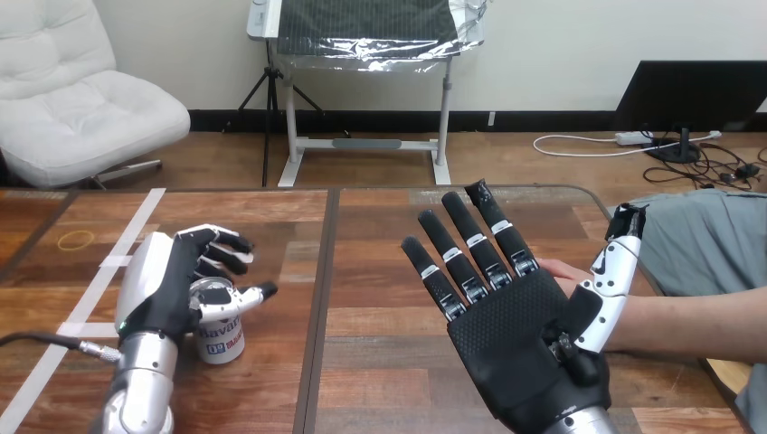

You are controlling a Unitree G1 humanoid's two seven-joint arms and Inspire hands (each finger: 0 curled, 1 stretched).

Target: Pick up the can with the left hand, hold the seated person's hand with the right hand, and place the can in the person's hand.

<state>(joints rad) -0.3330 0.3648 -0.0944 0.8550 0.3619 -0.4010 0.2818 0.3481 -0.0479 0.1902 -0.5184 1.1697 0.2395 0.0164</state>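
A humanoid robot's left hand (167, 280) closes round the upper part of a white can (222, 336), which stands upright on the wooden surface (380, 271) at the view's lower left. Its fingers curl over the far side of the rim and its thumb reaches across the near side. The can's base appears to rest on the wood, so the lift looks not yet made.

Well apart, at about 3 o'clock from the can, the robot's right hand (511, 334) is spread open, palm toward the camera. Its straight fingers point to about 11 o'clock and its thumb stands up at 1 o'clock. The seated person's hand (559, 270) comes in from the right edge and lies just behind that palm. Only a sliver of it shows between the palm and the thumb.

The coming handover turns on that left-to-right gap: the can would have to travel toward 3 o'clock, staying upright, to reach the person.

Most of the person's hand is hidden, so whether it lies palm up or touches the robot's cannot be told. How firmly the can is gripped is also unclear.
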